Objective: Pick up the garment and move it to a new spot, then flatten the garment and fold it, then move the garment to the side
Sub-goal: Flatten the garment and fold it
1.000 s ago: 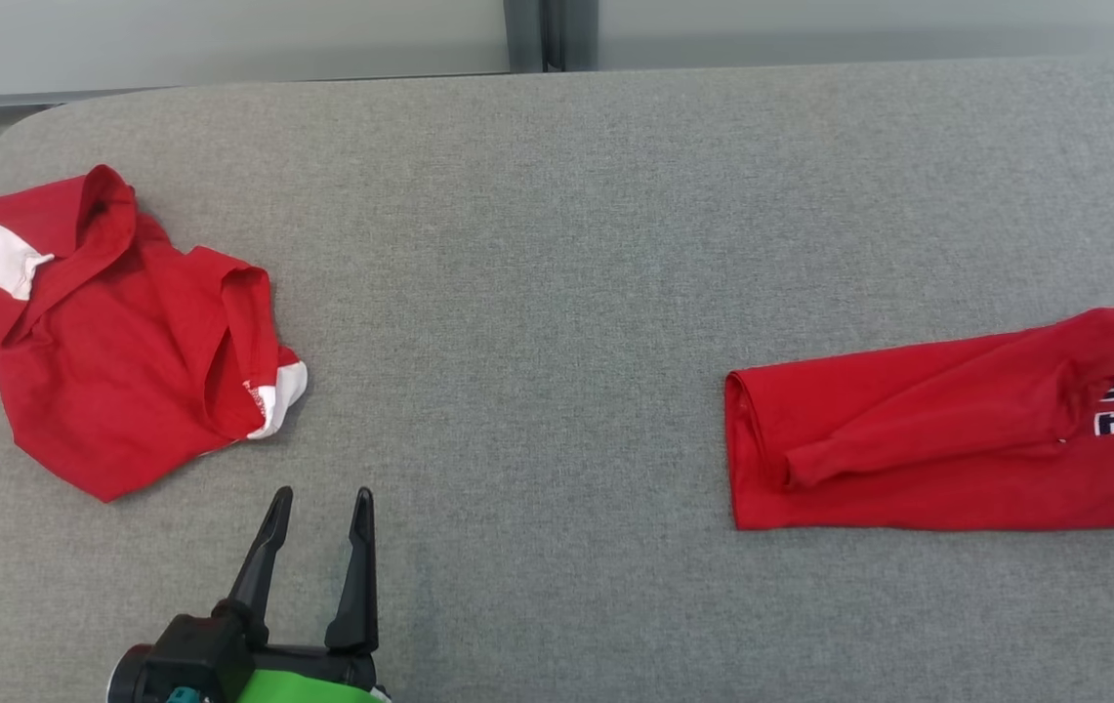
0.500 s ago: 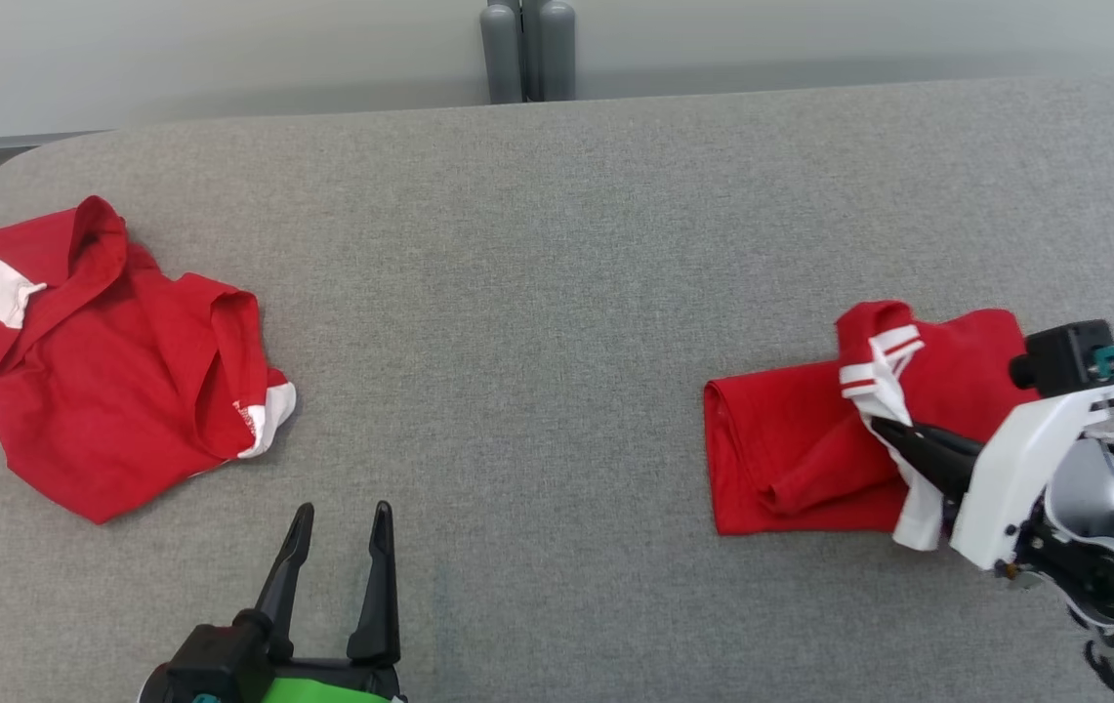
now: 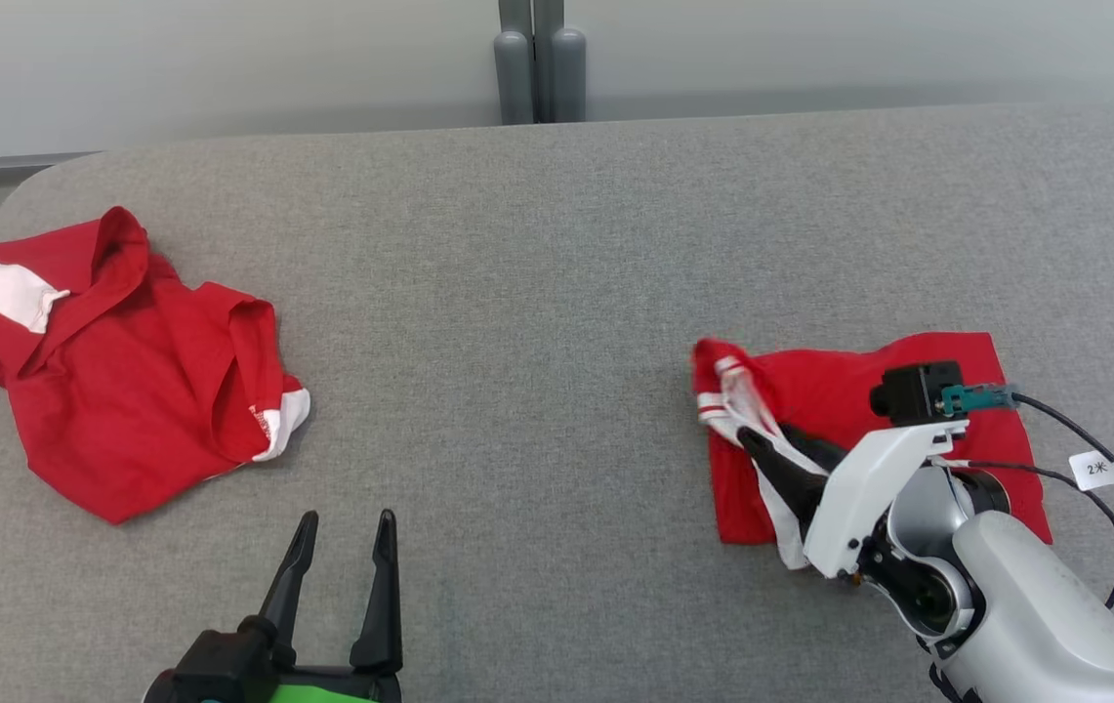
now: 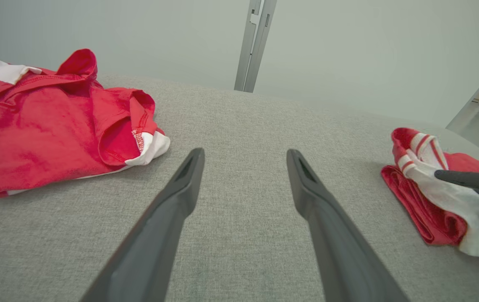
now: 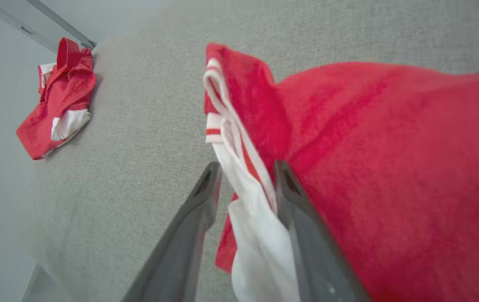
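The red garment (image 3: pixel 859 391) lies folded into a compact rectangle on the right of the grey table (image 3: pixel 537 293). Its white, red-striped trim (image 3: pixel 727 395) drapes over the left edge. My right gripper (image 3: pixel 766 439) rests low over that trim. In the right wrist view its jaws (image 5: pixel 247 167) stand apart, and the white trim (image 5: pixel 243 184) hangs loosely between them, against the right finger only. The garment (image 5: pixel 390 167) spreads to the right of the fingers. My left gripper (image 3: pixel 347 522) hovers open and empty near the front edge, over bare table (image 4: pixel 243 153).
A second red garment with white patches (image 3: pixel 127 391) lies crumpled at the far left, also seen in the wrist views (image 4: pixel 54 130) (image 5: pixel 61 96). A grey post (image 3: pixel 537 59) stands behind the table's far edge. A cable (image 3: pixel 1093 459) trails from the right wrist.
My right arm came into view and carried the striped end leftward over the garment, folding it shorter. Its jaws then parted. The head camera shifted; the left gripper stayed open.
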